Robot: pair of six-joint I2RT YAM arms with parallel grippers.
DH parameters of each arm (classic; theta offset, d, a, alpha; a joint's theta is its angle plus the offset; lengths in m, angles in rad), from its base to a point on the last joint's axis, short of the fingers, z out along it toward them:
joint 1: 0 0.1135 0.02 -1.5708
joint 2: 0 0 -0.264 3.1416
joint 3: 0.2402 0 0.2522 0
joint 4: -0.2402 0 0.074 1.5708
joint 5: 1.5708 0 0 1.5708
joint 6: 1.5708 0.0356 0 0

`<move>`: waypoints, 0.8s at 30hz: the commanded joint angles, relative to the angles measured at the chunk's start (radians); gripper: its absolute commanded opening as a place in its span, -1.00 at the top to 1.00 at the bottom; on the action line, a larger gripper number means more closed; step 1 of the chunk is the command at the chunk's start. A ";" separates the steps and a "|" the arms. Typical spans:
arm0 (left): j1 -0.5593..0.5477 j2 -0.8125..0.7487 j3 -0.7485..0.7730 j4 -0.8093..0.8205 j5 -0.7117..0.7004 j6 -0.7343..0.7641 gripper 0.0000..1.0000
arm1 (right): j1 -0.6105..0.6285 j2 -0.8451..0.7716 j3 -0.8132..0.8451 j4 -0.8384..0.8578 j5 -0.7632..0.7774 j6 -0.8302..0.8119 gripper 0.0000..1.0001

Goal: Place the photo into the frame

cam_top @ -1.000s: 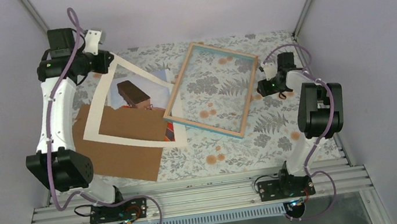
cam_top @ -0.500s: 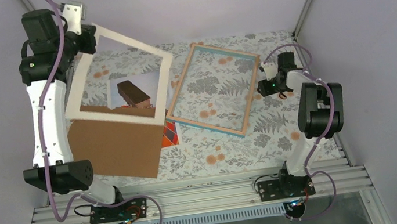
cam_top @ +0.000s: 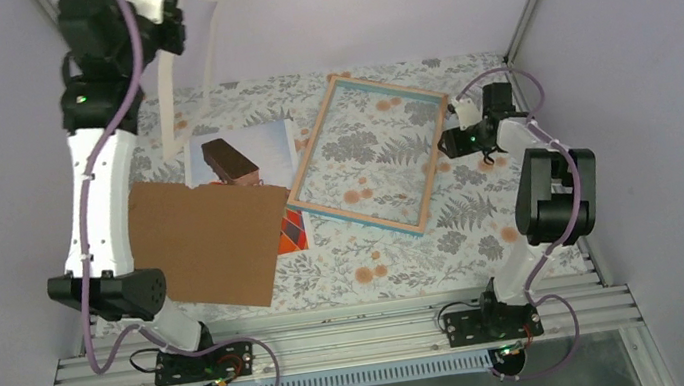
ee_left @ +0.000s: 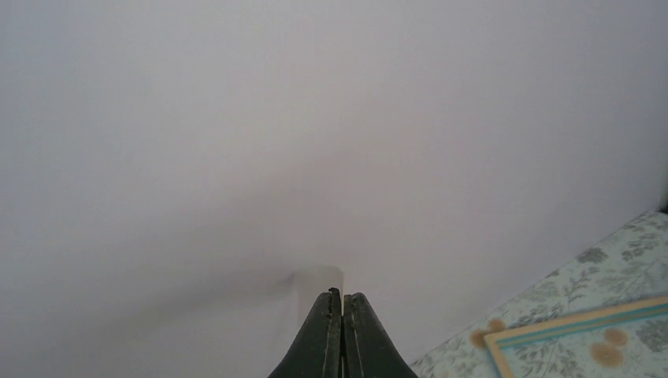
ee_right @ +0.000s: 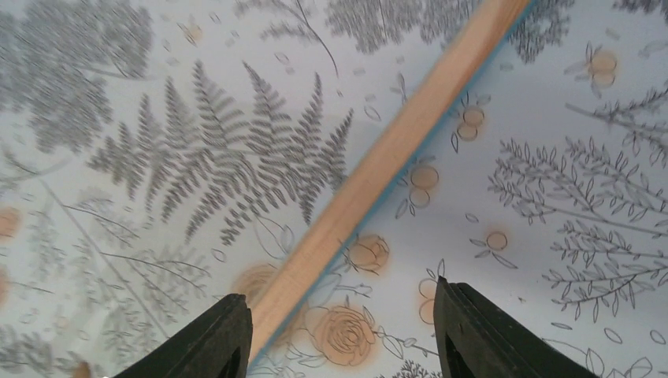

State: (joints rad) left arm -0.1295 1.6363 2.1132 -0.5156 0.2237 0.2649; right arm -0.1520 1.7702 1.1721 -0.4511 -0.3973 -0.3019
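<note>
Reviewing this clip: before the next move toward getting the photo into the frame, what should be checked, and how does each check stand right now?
1. Left gripper shut on mat, mat held above the tablecloth: ok.
2. Photo free of mat: ok.
3. Photo fully uncovered: not ok; backing board covers its near part, and a frame corner overlaps it.
4. Right gripper open over the frame's wooden edge: ok.
5. Frame opening empty: ok; tablecloth shows through.
6. Firmness of the mat grip: cannot tell.

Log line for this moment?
left gripper: shut on cream mat, aloft | right gripper: open above frame edge | photo: partly under backing board
</note>
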 commanded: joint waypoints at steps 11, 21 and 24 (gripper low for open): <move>-0.490 0.235 -0.350 0.450 0.074 0.427 0.95 | -0.180 -0.081 0.031 -0.015 -0.322 0.152 -0.25; -0.652 0.293 -0.616 0.586 0.088 0.623 0.95 | -0.257 -0.074 0.003 -0.016 -0.388 0.182 -0.25; -0.676 0.288 -0.675 0.608 0.100 0.628 0.95 | -0.258 -0.069 0.004 -0.015 -0.387 0.181 -0.25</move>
State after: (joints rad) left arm -0.7818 1.9518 1.4899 -0.0158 0.2825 0.8326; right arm -0.4011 1.7195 1.1839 -0.4686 -0.7399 -0.1360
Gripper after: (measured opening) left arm 0.029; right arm 0.626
